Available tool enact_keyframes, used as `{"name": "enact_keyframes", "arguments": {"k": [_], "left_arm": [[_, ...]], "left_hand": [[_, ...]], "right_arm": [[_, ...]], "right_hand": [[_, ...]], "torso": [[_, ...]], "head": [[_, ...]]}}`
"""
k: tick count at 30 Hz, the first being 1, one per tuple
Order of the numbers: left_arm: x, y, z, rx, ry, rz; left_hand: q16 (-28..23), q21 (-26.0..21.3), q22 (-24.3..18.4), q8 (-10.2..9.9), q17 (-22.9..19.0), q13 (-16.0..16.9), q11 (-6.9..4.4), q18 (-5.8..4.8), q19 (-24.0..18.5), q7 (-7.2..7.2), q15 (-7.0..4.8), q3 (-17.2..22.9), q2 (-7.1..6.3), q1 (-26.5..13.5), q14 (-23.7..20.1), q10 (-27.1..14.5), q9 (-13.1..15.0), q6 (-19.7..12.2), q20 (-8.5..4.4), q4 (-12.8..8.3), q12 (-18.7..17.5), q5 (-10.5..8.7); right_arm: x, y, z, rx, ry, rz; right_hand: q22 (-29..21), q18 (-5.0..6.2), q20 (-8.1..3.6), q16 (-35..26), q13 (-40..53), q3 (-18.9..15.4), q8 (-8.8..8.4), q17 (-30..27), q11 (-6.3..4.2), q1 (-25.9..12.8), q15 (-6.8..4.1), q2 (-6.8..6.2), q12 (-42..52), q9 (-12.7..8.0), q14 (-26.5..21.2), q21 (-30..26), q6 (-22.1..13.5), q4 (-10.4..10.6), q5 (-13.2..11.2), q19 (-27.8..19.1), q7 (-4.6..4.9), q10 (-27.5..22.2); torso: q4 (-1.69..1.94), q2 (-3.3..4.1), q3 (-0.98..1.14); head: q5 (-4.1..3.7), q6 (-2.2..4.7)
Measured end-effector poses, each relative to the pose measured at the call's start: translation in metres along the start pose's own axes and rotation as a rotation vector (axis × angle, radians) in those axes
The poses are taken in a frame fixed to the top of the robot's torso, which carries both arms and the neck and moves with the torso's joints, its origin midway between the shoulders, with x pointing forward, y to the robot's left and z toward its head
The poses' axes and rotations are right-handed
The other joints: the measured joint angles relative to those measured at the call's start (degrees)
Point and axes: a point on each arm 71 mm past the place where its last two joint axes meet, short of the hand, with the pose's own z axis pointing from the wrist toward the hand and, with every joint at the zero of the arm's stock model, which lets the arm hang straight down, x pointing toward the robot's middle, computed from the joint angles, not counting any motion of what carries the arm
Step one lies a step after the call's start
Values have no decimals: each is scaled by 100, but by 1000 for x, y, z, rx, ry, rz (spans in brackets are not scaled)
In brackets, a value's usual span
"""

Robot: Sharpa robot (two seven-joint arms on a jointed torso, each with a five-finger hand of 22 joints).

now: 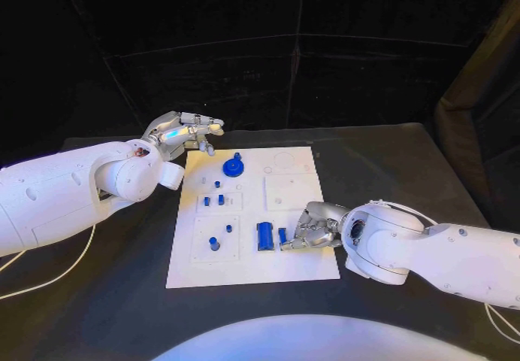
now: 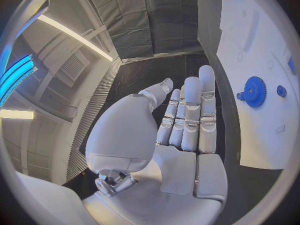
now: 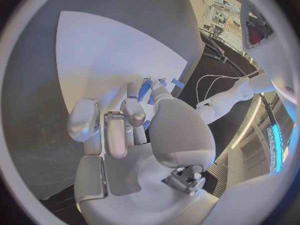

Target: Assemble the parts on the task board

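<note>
Parts on board [image 1: 252, 267]: small blue piece [image 1: 282, 236] beside closed right hand [image 1: 312, 228]; left hand [image 1: 186, 132] spread, idle. Seating judged next.

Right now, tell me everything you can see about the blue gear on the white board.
The blue gear is a round toothed disc with a raised hub in its middle, plastic-looking and saturated blue. It lies flat near the far end of the task board. Nothing but a small blue piece touches it: the left hand hovers just beyond the board's far left corner, holding nothing.
</note>
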Motion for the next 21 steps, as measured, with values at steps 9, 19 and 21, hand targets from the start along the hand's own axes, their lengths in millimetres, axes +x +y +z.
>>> {"name": "enact_keyframes", "arguments": {"k": [9, 19, 21], "left_arm": [[0, 0, 0, 0, 1, 0], [0, 0, 0, -1, 1, 0], [0, 0, 0, -1, 1, 0]], "left_hand": [[0, 0, 0, 0, 0, 1, 0, 0, 0, 0, 0, 0, 0, 0, 0, 0, 0, 0, 0, 0, 0, 0], [0, 0, 1, 0, 1, 1, 0, 0, 0, 0, 0, 0, 0, 0, 0, 0, 0, 0, 0, 0, 0, 0], [0, 0, 1, 0, 1, 1, 0, 0, 0, 0, 0, 0, 0, 0, 0, 0, 0, 0, 0, 0, 0, 0]], "right_arm": [[0, 2, 7, 14, -7, -16], [-1, 1, 6, -1, -20, -18], [-3, -1, 4, -13, -26, -9]], "right_hand": [[9, 0, 0, 0, 4, -38, 2, 0, 0, 84, 0, 84, 0, 25, 0, 0, 2, -8, 23, 0, -1, 0], [-1, 0, 0, 0, 4, -211, -51, -1, 0, 84, 0, 84, 0, 5, 0, 0, -11, -45, 103, 0, 12, 0], [0, 0, 0, 0, 5, -255, -51, -1, 0, 115, 0, 53, -5, 8, 0, 0, -31, -83, 189, 0, 31, 0]], "torso": [[3, 0, 1], [4, -10, 3], [3, -11, 3]], "head": [[8, -15], [18, -4], [18, 2]]}}
